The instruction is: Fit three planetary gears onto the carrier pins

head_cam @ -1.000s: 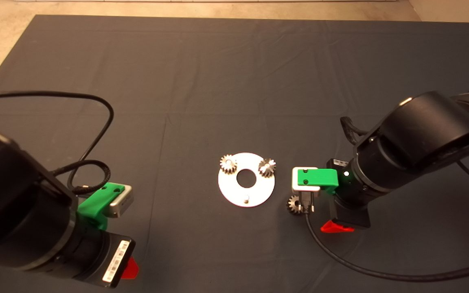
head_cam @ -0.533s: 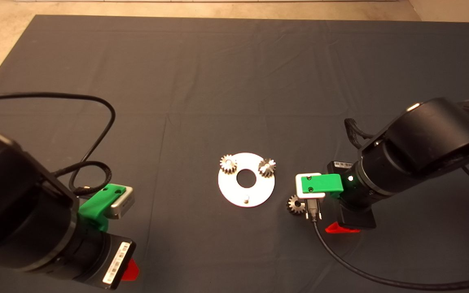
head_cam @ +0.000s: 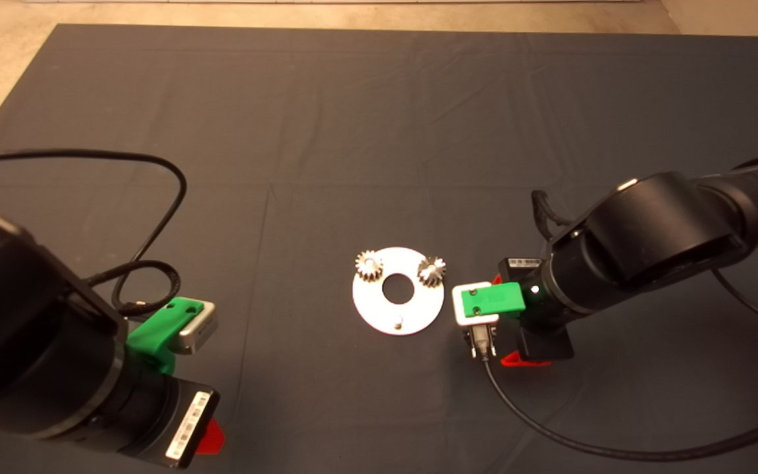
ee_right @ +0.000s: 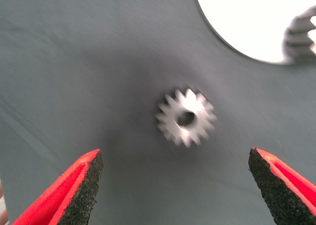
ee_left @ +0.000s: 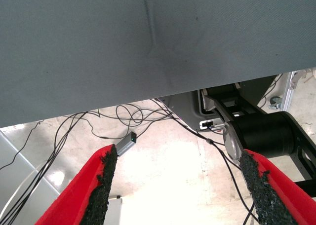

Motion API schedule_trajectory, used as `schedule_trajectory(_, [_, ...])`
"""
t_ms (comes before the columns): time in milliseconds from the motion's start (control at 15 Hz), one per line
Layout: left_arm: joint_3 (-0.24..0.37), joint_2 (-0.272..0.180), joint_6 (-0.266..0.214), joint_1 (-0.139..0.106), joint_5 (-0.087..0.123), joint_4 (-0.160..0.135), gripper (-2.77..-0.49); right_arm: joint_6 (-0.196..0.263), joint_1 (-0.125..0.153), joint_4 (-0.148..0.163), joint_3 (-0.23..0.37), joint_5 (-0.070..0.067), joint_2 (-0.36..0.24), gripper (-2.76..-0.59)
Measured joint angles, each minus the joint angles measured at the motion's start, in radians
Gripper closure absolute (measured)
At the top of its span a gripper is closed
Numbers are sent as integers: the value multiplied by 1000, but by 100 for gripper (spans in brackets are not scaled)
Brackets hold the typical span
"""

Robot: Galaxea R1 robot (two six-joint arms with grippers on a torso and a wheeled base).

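Note:
A flat white disc [head_cam: 379, 315] lies mid-mat with the carrier pins on it. Two planetary gears [head_cam: 368, 264] [head_cam: 431, 270] sit on its far pins, and the near pin [head_cam: 397, 322] stands bare. A third gear [ee_right: 186, 118] lies flat on the mat just right of the disc [ee_right: 242, 22]. My right gripper [ee_right: 175, 185] hovers over it, open, with the gear centred between the fingers and well clear of both pads [ee_right: 81, 190]. In the head view the right wrist [head_cam: 492, 342] hides this gear. My left gripper [ee_left: 177, 190] waits open and empty at the lower left [head_cam: 210, 436].
A black cable [head_cam: 550, 434] trails from the right wrist across the near mat. Another cable [head_cam: 155, 197] loops over the mat by the left arm. The left wrist view shows the mat's edge and floor with wires beyond it.
The right gripper has moved left toward the disc and now covers the loose gear in the head view. The left arm and the disc have not moved.

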Motion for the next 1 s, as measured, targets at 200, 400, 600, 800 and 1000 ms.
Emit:
schedule_trajectory(200, [0,0,1,0,0,0,-175,-8,-20,-37,-10,0,13,-218])
schedule_trajectory(400, [0,0,1,0,0,0,-175,-18,-37,-47,-24,1,24,-218])
schedule_trajectory(600, [0,0,1,0,0,0,-175,-39,-72,-60,-59,0,24,-218])
schedule_trajectory(800, [0,0,1,1,0,0,-175,-46,-88,-72,-84,1,25,-218])
schedule_trajectory(1000, [0,0,1,5,0,0,-175,-56,-104,-84,-118,0,27,-218])
